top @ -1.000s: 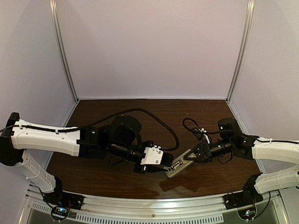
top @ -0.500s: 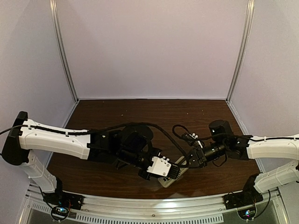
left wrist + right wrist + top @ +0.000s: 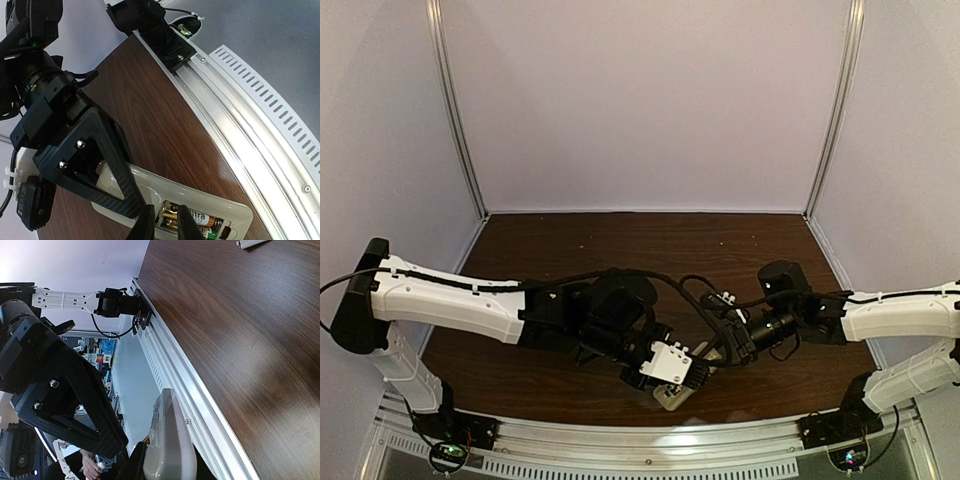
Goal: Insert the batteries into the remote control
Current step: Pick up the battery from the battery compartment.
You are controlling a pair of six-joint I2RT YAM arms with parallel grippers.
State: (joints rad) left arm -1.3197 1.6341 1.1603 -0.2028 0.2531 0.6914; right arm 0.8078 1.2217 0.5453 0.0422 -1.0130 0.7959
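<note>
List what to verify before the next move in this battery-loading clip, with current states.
1. Hold: the right gripper clamps the remote control: ok.
2. Access: the battery bay is uncovered and faces the left wrist camera: ok.
3. Load: the batteries lie in the bay: ok.
4. Seating: batteries pressed fully home: cannot tell.
5. Tool: the left gripper is at the bay: ok; pinching a battery: cannot tell.
</note>
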